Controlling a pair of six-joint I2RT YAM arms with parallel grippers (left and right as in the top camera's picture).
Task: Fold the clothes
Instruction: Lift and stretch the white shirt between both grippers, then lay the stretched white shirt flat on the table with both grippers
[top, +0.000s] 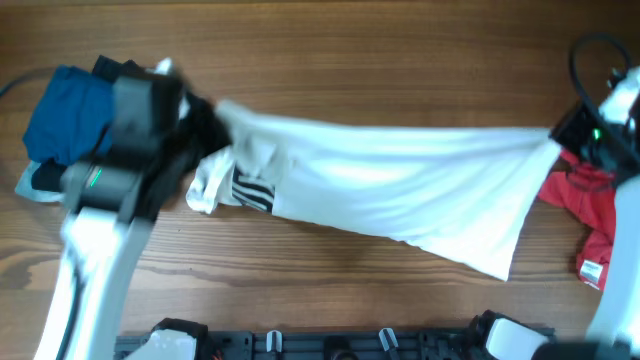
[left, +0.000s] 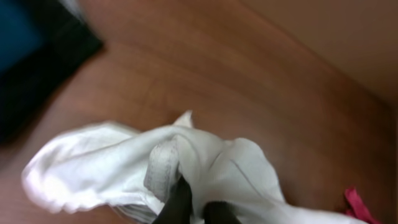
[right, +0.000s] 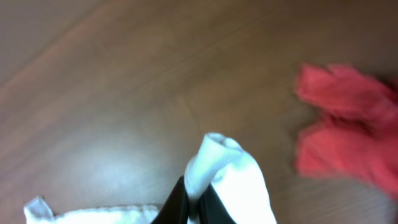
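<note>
A large white T-shirt (top: 400, 180) with a black striped print (top: 252, 192) hangs stretched across the table between both arms. My left gripper (top: 215, 125) is shut on its left end, near the collar (left: 163, 169); its dark fingers (left: 180, 202) pinch bunched white cloth (left: 112, 168). At the far right my right gripper (top: 562, 135) is shut on the shirt's other end, and its fingers (right: 180, 202) clamp a fold of white fabric (right: 217, 162). A red garment (top: 585, 195) (right: 342, 124) lies below the right gripper. Blue (top: 65, 110) and black (top: 45, 178) garments are piled at the far left.
The wooden table (top: 330, 60) is bare along the back and in front of the shirt. A dark rail with clips (top: 330, 345) runs along the front edge. A black cable (top: 585, 55) loops at the upper right.
</note>
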